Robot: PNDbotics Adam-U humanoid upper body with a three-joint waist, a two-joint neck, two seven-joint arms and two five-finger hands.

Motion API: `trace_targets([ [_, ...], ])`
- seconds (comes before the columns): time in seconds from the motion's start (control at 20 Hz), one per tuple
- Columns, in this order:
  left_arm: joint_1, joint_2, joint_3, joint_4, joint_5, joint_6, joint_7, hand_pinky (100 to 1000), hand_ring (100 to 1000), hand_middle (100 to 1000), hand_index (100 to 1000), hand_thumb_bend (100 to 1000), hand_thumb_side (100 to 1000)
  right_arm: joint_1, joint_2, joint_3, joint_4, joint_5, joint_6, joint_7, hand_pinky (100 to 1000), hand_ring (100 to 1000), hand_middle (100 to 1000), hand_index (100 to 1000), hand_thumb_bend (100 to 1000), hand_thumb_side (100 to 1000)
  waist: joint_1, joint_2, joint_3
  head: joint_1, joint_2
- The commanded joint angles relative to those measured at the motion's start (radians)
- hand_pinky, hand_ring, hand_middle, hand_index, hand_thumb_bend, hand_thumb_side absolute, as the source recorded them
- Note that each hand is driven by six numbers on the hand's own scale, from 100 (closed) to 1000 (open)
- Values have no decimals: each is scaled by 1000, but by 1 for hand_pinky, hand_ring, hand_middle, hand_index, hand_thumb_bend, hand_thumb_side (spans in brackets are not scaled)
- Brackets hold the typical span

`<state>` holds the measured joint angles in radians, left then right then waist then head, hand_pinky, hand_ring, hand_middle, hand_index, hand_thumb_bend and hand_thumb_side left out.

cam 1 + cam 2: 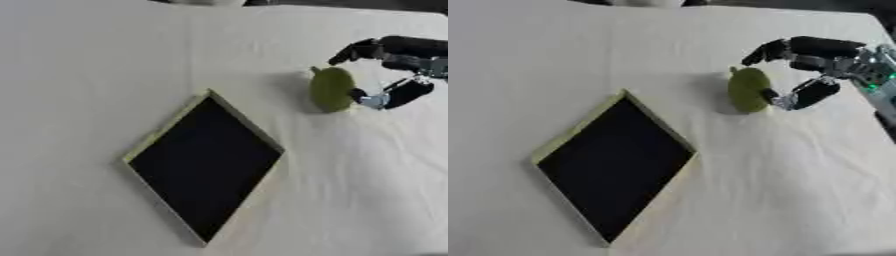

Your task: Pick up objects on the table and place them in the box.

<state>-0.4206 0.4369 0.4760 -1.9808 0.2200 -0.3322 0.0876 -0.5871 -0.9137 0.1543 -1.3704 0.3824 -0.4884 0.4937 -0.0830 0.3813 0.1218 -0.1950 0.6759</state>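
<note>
Nearest the camera lies the box (206, 165), a shallow tray with a pale rim and a dark inside, turned corner-on so that it reads as a diamond on the white tablecloth (79, 75). Nothing shows inside it, so as far as these views tell, no object has been placed yet.

Farther back and to the right stands the one object in sight, a green pear-shaped fruit (748, 90) (with a small stem at its top), resting on the cloth well apart from the box's upper corner. The right hand (820, 62) comes in from the right edge at the same depth. Its upper fingers (765, 52) reach over the top of the fruit, and its thumb (785, 100) sits at the fruit's right flank, apparently touching it. The hand looks part-way closed around the fruit, though the view is too soft to say whether it actually has hold. The fruit seems to sit on the table, not lifted.

The left hand is not visible in either view.

By my reading the task is at its start: the grasp is forming, and the lift, the carry to the box and the release are all left.
</note>
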Motion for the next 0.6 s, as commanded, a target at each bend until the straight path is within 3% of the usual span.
trace_targets([
  [0.05,-5,17,-1,-19,4,1,-5,492,608,624,656,100,463,-26,-13,-2,29,33,10,-14,851,875,852,949,160,222,4,-20,1,-2,-6],
  [0.4,-6,14,-3,-19,7,1,-10,492,608,625,656,100,464,-54,13,20,95,132,5,-37,866,888,861,964,256,264,4,-19,6,-5,-8],
  [0.6,-8,13,-1,-19,7,2,-8,493,610,626,658,100,465,-63,29,36,133,179,-8,-44,860,879,854,959,259,282,3,-19,10,-4,-8],
])
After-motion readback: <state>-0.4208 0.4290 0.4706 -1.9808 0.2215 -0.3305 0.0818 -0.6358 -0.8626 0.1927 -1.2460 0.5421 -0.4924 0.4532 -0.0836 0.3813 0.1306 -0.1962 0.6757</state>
